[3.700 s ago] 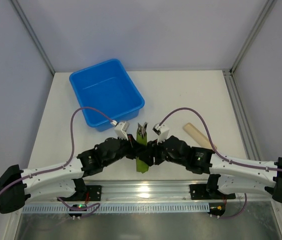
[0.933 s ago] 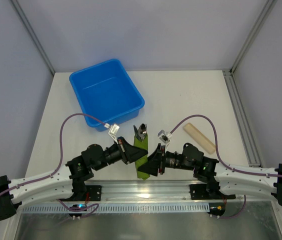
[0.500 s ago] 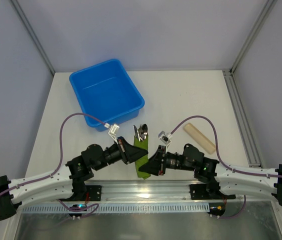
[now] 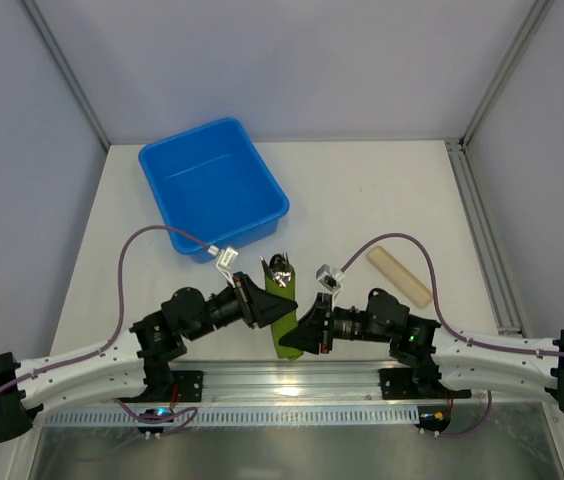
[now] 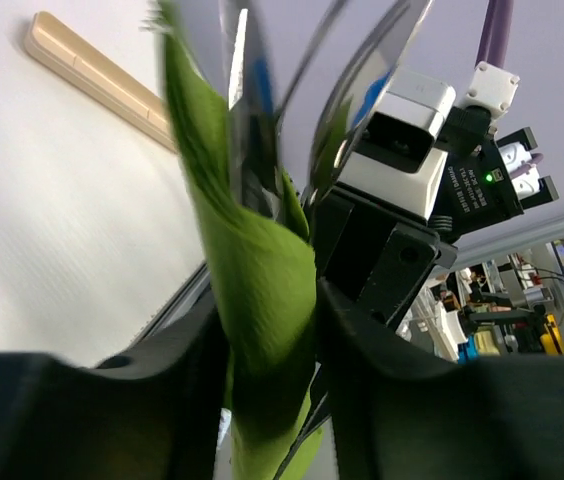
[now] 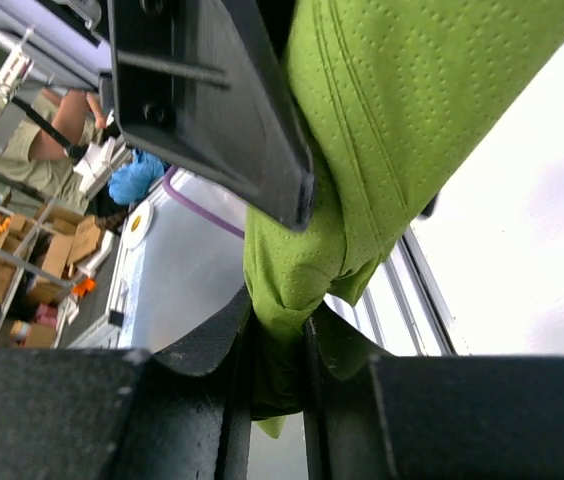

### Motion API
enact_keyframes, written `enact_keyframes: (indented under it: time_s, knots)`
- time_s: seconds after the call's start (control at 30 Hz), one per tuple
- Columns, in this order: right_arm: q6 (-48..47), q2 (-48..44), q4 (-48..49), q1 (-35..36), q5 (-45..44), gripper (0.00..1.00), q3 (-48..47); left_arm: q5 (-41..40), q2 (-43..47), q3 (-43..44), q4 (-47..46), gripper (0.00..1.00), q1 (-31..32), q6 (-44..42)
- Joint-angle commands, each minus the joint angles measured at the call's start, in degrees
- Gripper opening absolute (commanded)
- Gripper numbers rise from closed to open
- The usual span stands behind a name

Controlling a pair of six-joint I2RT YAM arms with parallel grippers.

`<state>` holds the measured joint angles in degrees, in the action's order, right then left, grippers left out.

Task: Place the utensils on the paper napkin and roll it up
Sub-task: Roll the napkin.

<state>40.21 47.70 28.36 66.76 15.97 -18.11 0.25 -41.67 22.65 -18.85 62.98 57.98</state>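
Centre-bottom of overhead frame: lime-green paper napkin (image 4: 283, 328) rolled round slim silvery metal utensils (image 4: 281, 266), long axis running up-frame; right gripper (image 6: 277, 330) pinches its lower end, left gripper (image 5: 267, 330) straddles mid-roll, clamped or slack I cannot tell.

The left arm (image 4: 82, 365) and right arm (image 4: 492, 350) share long white links dotted with small dark screws, black end caps and chunky black joints. A purple cable (image 4: 137, 250) loops to a white camera block (image 4: 225, 257) on each wrist. The left gripper (image 4: 280, 300) and right gripper (image 4: 300, 335) are matte black.
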Motion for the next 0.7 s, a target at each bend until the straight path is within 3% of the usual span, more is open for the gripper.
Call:
enact_keyframes:
  time_s: [0.0, 0.03, 0.17, 0.33, 0.67]
  knots:
    - [-3.6, -1.3, 2.5, 0.6, 1.7, 0.04, -2.2, 1.3, 1.9, 2.0, 0.0, 0.44, -0.2, -1.5]
    - [-3.6, -1.4, 2.5, 0.6, 1.6, 0.04, -2.1, 1.6, 2.8, 2.0, 0.1, 0.52, -0.2, -1.9]
    - [-2.9, -2.1, 4.9, 0.6, 3.4, 0.04, -0.9, 2.8, 4.7, 2.0, 2.7, 0.62, -0.2, -4.2]
    - [-2.9, -3.3, 4.4, 0.6, 4.8, 0.04, -1.1, 6.7, 5.5, -0.1, 1.0, 0.64, -0.2, -4.9]
    - [-2.5, -2.8, 4.2, 0.6, 5.3, 0.04, -2.2, 14.6, -1.9, -3.5, -14.5, 0.65, 0.0, -0.7]
